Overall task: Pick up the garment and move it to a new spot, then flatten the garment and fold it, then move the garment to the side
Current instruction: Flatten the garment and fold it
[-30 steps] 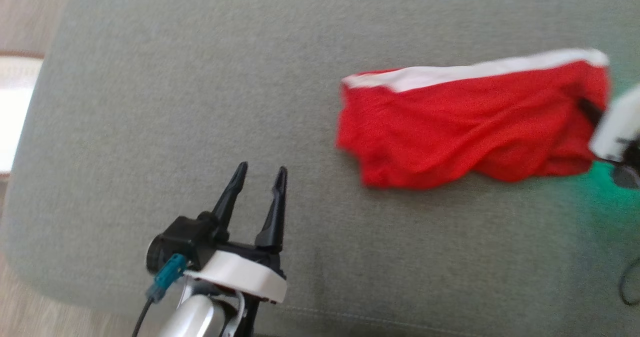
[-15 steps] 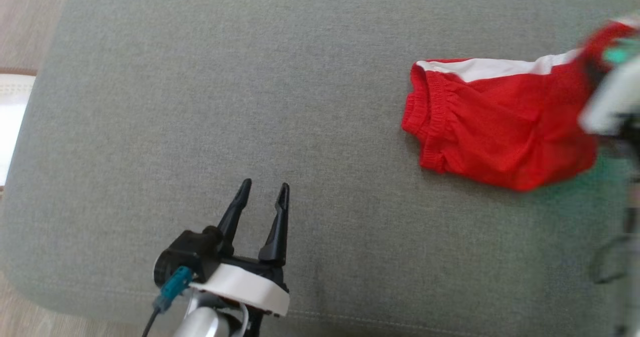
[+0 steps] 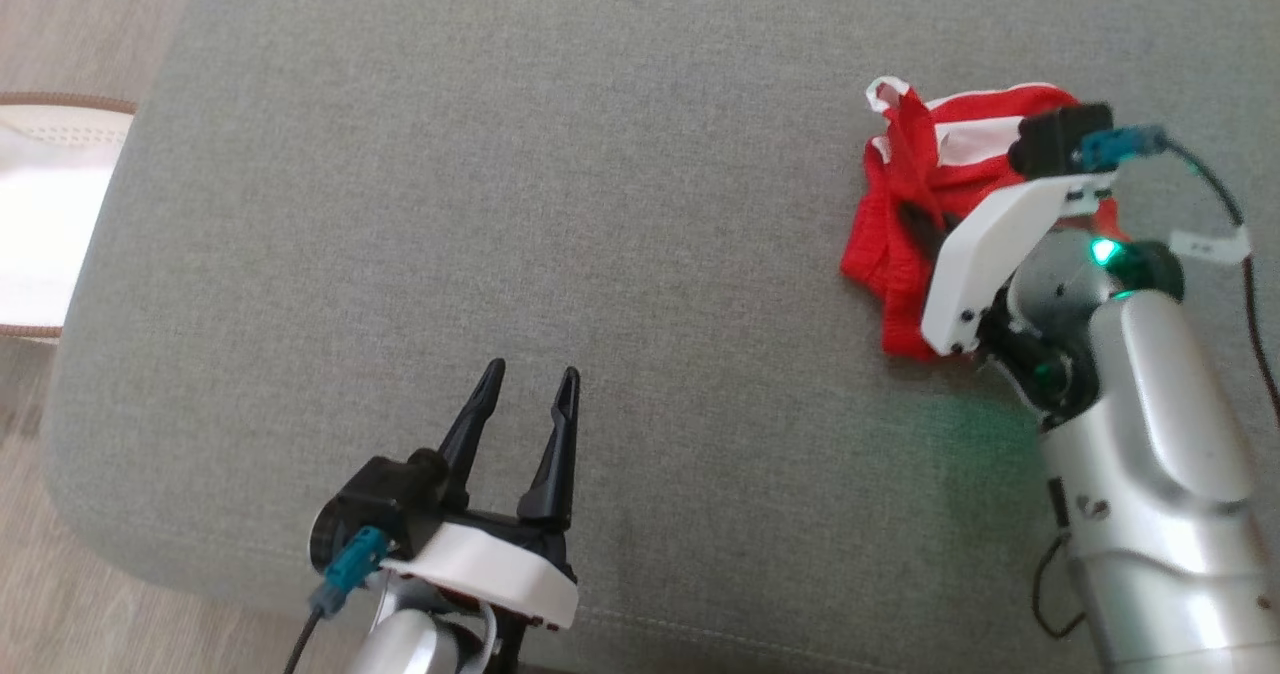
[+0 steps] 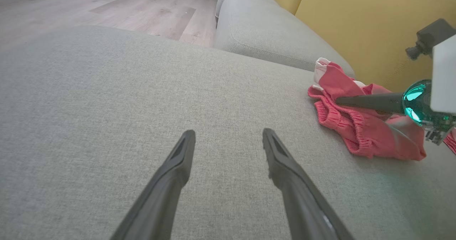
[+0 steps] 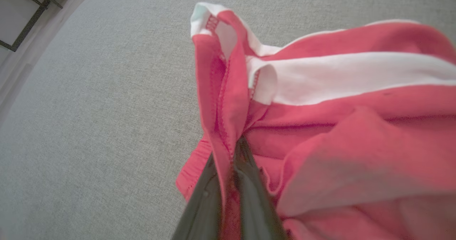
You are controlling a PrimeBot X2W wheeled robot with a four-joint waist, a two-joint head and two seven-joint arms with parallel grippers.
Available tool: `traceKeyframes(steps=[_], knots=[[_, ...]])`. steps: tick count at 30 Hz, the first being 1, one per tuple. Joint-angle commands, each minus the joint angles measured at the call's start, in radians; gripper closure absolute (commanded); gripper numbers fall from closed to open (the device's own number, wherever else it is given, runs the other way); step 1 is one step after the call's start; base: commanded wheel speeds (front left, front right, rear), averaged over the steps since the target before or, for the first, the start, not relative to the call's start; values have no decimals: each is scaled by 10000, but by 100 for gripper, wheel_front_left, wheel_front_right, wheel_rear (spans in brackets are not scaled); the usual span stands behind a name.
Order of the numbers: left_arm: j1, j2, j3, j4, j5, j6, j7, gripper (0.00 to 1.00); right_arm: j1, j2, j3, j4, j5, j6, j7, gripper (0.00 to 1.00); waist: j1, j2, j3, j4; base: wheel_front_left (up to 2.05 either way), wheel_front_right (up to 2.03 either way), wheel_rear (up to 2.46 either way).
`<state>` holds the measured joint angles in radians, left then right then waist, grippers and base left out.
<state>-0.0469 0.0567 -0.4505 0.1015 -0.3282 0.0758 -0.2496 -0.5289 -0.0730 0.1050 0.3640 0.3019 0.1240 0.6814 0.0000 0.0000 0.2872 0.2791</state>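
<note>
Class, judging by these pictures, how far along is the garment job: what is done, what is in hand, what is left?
Done: the grasp, since the right jaws are shut on a fold of the red garment. In hand: seemingly the folding; it lies bunched on the grey cushion. Left: finishing the fold and setting aside; the left jaws stand open, apart from it.

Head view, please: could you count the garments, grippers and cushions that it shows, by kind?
Garment: 1
Grippers, left gripper and right gripper: 2
Cushion: 1
Total: 4
</note>
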Motion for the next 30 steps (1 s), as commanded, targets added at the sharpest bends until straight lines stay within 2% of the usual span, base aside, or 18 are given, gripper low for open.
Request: traceKeyframes(steps=[1,2,3,6,10,16,25,30], knots=[[-152,-61,322,-234,-44,40,-122,0,-62,220,387,-279,76,67,-333,100,0,0,-93,-30,0,0,0],[-116,-61,329,-218,-52,59,-122,0,-34,222,482,-217,187,67,-542,66,0,0,-142,-62,0,0,0],[-81,-62,332,-188,-61,73,-122,0,4,223,584,-159,304,67,-746,1,0,0,-210,-115,0,0,0],[-21,-62,335,-122,-73,84,-122,0,136,224,736,-88,668,67,-1150,0,0,0,-376,-237,0,0,0],[124,-63,439,-4,-73,79,-122,0,675,225,1501,-197,1468,67,-1615,0,0,0,-841,-592,0,0,0],[368,-63,657,103,-58,57,-122,0,1868,226,2108,-1066,1855,67,-2362,0,0,0,-1476,-1136,0,0,0],[948,-64,931,128,28,9,-122,0,3596,43,853,-2569,183,67,-4579,0,0,0,-2297,-1608,0,0,0],[1372,-64,1177,-83,245,-11,-122,0,4516,-453,-25,-2402,-596,67,-6223,0,0,0,-2726,-1672,0,0,0]])
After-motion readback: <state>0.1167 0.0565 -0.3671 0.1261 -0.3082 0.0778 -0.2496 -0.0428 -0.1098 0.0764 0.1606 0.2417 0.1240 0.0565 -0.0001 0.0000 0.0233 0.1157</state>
